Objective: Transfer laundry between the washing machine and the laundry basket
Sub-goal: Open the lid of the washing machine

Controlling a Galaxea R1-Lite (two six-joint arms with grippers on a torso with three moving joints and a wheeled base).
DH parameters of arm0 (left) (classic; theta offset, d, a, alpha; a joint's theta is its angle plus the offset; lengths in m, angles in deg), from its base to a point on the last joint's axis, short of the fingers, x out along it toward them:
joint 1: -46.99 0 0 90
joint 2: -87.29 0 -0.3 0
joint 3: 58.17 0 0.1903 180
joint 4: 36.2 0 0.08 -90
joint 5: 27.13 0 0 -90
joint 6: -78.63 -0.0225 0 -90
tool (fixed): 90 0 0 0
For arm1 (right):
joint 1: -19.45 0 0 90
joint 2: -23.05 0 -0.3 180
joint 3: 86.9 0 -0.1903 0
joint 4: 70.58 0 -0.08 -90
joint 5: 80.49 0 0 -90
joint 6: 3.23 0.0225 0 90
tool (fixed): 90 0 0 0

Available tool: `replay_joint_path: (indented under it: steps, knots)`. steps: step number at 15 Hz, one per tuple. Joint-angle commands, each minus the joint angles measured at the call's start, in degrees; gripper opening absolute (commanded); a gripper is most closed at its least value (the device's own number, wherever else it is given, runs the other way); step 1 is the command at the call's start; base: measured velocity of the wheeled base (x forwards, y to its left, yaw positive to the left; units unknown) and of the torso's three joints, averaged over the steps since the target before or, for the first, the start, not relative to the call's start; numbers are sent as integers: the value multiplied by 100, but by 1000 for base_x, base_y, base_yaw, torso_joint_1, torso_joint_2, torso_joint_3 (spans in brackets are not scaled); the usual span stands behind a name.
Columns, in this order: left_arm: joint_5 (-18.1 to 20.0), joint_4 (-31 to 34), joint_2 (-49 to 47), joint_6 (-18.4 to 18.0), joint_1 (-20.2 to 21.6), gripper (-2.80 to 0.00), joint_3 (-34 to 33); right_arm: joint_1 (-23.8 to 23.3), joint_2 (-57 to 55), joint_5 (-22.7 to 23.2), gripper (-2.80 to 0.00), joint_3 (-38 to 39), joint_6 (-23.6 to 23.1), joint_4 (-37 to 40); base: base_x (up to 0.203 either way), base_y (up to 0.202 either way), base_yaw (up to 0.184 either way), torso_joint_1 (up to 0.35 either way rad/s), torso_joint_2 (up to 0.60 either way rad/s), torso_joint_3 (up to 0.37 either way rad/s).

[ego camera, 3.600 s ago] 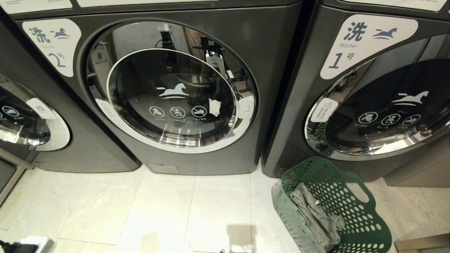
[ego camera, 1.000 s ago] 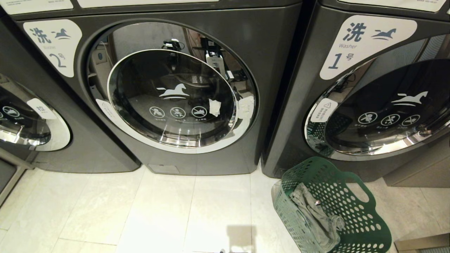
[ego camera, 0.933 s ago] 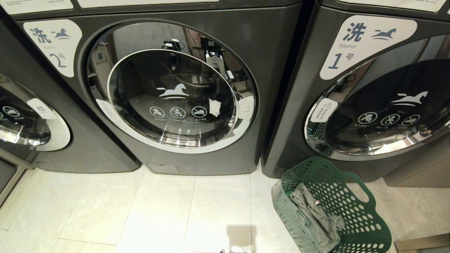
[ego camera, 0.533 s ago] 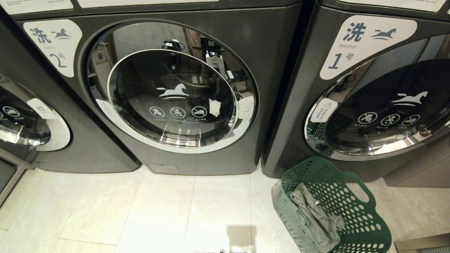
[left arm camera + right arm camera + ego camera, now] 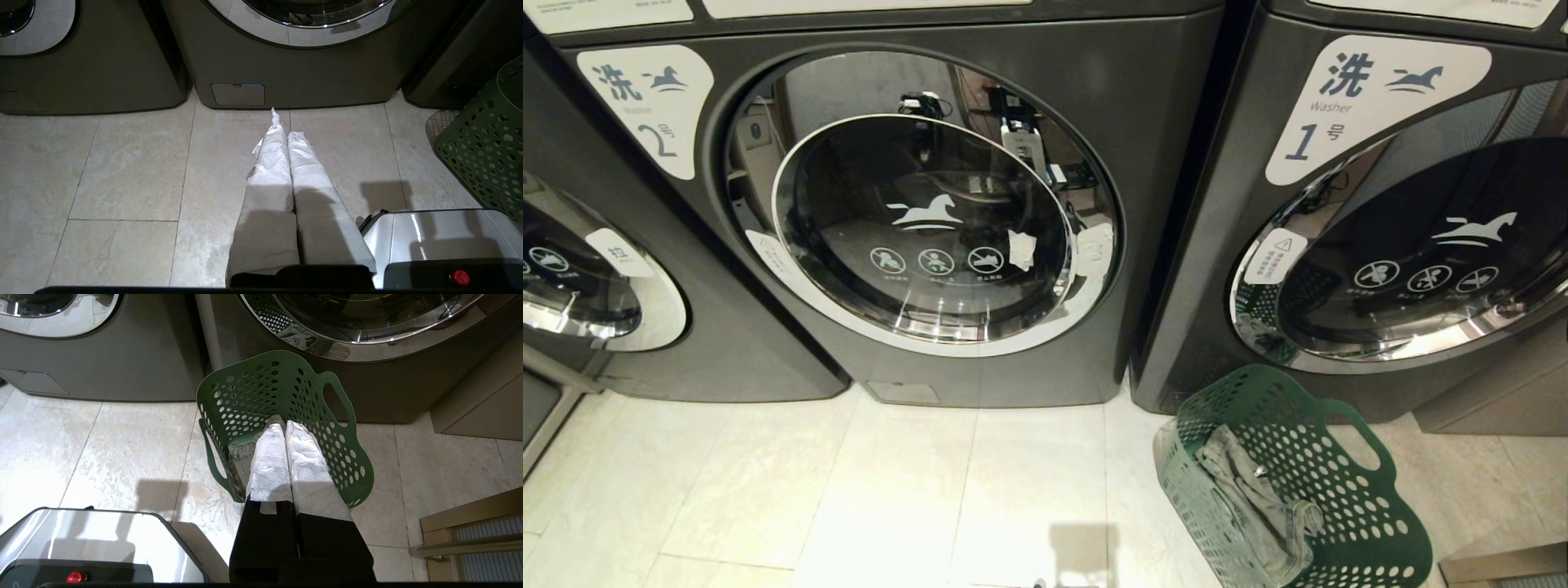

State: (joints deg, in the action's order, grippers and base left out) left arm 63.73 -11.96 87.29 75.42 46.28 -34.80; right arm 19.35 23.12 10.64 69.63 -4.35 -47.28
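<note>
Change: you see next to nothing different from a second ago; the door, the basket and the garment sit as they did, so by my reading the transfer has not begun.
Washing machine (image 5: 1143,163): dark grey metal front marked 2, its chrome-ringed round glass door shut, glossy and mirror-like; you must open it before any cloth goes in.
Floor (image 5: 890,490): pale, smooth stone-look tiles with thin grout lines.
Laundry basket (image 5: 1347,490): dark green hard plastic, round holes all over, oval handle cutouts; it stands tipped on the floor at the foot of the machine marked 1, near the floor's right edge.
Laundry (image 5: 1258,498): faded grey-green denim-like cloth, crumpled and limp, stitched seams, a small metal button; it lies inside the basket.
Left gripper (image 5: 282,122): white-wrapped fingers pressed together, empty, low over the floor before the washing machine.
Right gripper (image 5: 284,426): white-wrapped fingers pressed together, holding nothing, pointing into the basket.
</note>
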Motion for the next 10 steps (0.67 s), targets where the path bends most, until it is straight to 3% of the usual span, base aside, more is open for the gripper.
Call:
replay_joint_path:
  steps: [1, 10]
  knots:
    - [-7, -8, 9, 66, 0, -280, -9, 1, -1, 2, -280, 1, -2, -2, 0, 0, 0, 0, 0, 0]
    - [-68, -9, 9, 154, 0, -280, -9, 1, 1, 2, -280, 10, 59, -2, 0, 0, 0, 0, 0, 0]
